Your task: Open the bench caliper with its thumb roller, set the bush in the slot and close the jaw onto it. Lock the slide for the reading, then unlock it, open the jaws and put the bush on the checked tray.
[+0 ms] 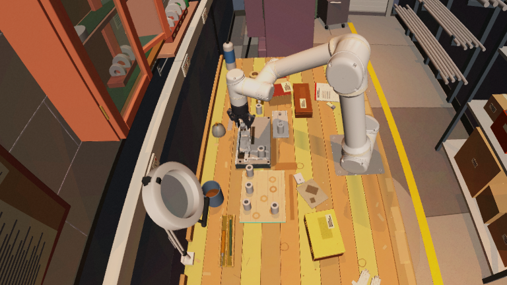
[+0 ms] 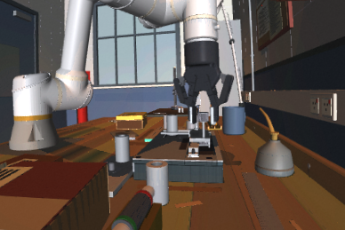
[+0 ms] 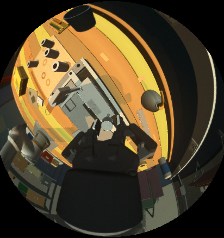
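The bench caliper (image 1: 253,147) (image 2: 186,150) (image 3: 82,95) sits on its grey base in the middle of the bench, with a grey bush (image 1: 261,151) (image 2: 171,123) standing on the base towards the tray side. My gripper (image 1: 243,124) (image 2: 202,114) (image 3: 107,125) hangs straight down over the caliper's far end, open, its fingers either side of the round thumb roller (image 3: 107,125) (image 2: 202,117) and holding nothing. The checked tray (image 1: 280,124) lies right of the caliper with one bush (image 1: 280,128) on it.
The oil can (image 1: 218,129) (image 2: 274,160) stands close to my gripper on the wall side. A pale board (image 1: 263,196) with several bushes lies beyond the caliper's other end. A blue mug (image 1: 214,193), a magnifier lamp (image 1: 174,195), and boxes (image 1: 302,99) dot the bench.
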Controlling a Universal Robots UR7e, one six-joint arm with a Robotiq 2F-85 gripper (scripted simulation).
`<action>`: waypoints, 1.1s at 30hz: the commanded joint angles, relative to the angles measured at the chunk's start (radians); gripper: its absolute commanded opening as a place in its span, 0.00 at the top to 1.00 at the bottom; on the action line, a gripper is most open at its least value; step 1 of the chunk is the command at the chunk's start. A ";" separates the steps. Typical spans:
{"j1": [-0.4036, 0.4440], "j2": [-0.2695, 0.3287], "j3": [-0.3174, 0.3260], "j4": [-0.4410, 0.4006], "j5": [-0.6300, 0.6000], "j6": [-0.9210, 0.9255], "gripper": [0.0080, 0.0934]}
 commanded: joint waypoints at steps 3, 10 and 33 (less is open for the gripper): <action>0.000 -0.001 -0.001 0.000 0.000 0.000 0.53; 0.000 -0.012 -0.011 0.021 0.000 0.000 0.53; 0.000 -0.108 -0.153 0.260 0.000 0.000 0.53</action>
